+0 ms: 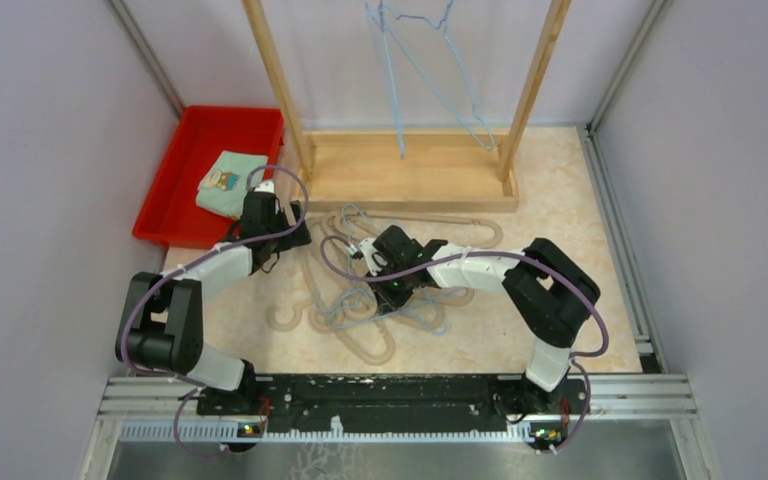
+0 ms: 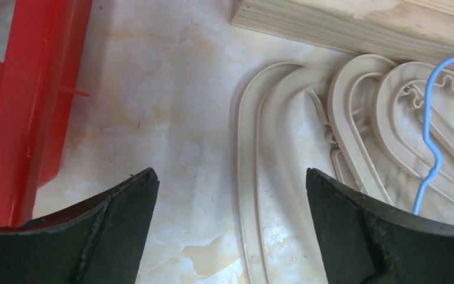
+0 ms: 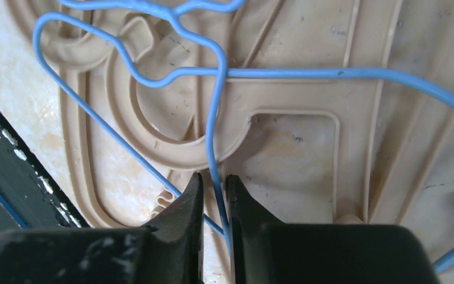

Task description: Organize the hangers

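Note:
A tangled pile of beige hangers [image 1: 360, 320] and light-blue wire hangers lies on the table in front of the rack. My right gripper [image 1: 380, 262] is down in the pile. In the right wrist view its jaws [image 3: 214, 177] are closed around a light-blue wire hanger [image 3: 213, 118] that lies across beige hangers [image 3: 295, 94]. My left gripper [image 1: 278, 222] is open and empty at the pile's left edge. In the left wrist view it [image 2: 230, 174] hovers over a beige hanger's arm [image 2: 249, 177], with a blue wire hook [image 2: 428, 118] to the right. More light-blue wire hangers [image 1: 430, 70] hang on the rack.
The tall wooden rack's base [image 1: 410, 170] stands at the back and shows in the left wrist view [image 2: 354, 23]. A red bin [image 1: 175, 170] with a folded cloth [image 1: 230, 182] sits at the back left, close to my left gripper [image 2: 29, 89]. Walls enclose the table.

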Controlling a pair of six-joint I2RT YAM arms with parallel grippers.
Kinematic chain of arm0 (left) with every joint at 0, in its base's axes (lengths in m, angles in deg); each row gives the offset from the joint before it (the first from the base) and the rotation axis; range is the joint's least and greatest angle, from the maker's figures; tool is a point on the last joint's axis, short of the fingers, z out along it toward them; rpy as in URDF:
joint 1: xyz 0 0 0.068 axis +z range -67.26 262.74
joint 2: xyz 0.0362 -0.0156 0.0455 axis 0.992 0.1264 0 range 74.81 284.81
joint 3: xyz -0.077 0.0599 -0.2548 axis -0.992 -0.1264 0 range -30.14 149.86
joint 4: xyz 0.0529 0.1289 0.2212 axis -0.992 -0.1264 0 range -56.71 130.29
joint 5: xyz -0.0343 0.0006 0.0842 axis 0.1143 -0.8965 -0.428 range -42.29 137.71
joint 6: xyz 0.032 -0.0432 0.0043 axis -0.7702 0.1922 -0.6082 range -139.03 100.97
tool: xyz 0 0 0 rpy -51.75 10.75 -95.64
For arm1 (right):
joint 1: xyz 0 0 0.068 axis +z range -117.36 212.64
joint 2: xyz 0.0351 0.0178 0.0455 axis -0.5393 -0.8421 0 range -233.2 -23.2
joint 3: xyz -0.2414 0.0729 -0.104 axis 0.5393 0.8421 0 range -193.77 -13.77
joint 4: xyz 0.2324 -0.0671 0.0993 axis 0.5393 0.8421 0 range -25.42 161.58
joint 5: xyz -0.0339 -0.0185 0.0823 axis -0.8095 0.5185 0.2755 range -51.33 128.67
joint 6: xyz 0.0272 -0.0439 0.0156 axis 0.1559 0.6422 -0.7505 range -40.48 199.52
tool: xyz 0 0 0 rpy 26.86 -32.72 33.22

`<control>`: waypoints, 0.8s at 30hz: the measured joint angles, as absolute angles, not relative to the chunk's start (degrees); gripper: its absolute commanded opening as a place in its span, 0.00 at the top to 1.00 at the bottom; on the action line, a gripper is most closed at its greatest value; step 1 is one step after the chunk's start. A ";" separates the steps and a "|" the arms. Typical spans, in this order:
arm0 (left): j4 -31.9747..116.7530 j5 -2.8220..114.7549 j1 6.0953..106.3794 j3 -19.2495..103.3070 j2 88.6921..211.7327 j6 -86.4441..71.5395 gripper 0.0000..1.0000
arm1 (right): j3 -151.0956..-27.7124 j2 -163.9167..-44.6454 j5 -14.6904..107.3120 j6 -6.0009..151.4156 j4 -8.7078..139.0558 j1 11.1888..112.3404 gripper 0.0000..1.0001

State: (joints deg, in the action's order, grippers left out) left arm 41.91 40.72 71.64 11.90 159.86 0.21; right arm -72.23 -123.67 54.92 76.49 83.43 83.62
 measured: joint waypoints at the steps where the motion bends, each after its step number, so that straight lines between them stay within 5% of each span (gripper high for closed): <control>1: 41.91 40.72 71.64 11.90 159.86 0.21 0.00 | -72.71 -123.69 54.96 76.45 83.85 83.75 0.96; 17: 41.94 40.72 71.78 11.90 159.86 0.21 0.00 | -86.06 -117.83 49.00 76.54 100.83 83.90 1.00; 24: 41.96 40.70 72.02 11.90 159.86 0.21 0.00 | -86.54 -116.63 48.87 76.54 100.54 83.90 0.92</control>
State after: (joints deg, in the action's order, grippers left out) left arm 41.96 40.70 72.02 11.90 159.86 0.21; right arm -86.54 -116.63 48.87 76.54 100.54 83.90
